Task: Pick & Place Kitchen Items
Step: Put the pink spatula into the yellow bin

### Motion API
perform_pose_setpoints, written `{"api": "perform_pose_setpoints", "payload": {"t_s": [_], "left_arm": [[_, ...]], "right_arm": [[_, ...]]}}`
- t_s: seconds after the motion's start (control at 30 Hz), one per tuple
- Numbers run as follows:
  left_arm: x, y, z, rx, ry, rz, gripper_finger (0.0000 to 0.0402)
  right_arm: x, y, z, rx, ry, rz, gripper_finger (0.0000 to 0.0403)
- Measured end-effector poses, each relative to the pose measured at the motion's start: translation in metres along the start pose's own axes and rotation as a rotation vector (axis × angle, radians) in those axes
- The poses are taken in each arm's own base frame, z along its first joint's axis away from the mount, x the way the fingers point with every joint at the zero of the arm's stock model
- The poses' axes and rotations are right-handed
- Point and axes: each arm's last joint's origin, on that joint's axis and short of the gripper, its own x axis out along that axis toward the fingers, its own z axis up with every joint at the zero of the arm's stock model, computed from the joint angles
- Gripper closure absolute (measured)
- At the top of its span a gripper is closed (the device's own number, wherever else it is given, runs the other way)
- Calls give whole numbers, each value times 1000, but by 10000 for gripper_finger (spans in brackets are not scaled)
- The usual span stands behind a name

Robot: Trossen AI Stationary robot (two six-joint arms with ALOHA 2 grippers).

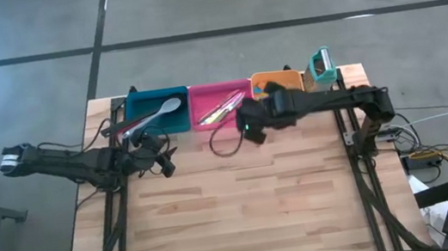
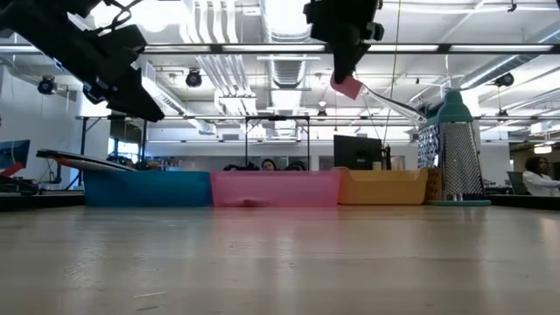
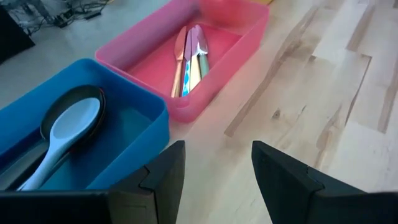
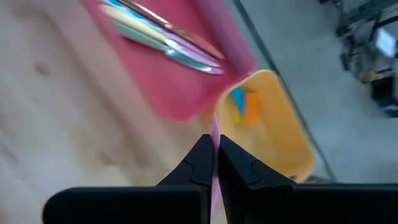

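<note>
Right gripper (image 4: 213, 163), raised above the desk (image 1: 245, 218) near the pink bin (image 1: 220, 109), fingers pinched on a pink-handled utensil (image 2: 348, 87), its far end hidden; left gripper (image 3: 214, 171) fingers apart, empty, beside the blue bin (image 1: 155, 108)

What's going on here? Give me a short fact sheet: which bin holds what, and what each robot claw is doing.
teal bin: grey spoon on dark spoons
pink bin: knives
orange bin: small blue and orange items
left gripper: open, empty, above the table near the teal bin
right gripper: shut on a pink-handled utensil, raised near the pink and orange bins
</note>
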Motion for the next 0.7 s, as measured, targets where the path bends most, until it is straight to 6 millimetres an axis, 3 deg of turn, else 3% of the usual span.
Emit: {"api": "perform_pose_setpoints", "payload": {"t_s": [0.43,0.7], "left_arm": [[0,-3,7,58,-64,-24,211],[-1,-4,13,93,-104,-33,211]], "right_arm": [[59,-89,28,-114,47,-174,395],[87,-129,36,-121,18,-117,395]]}}
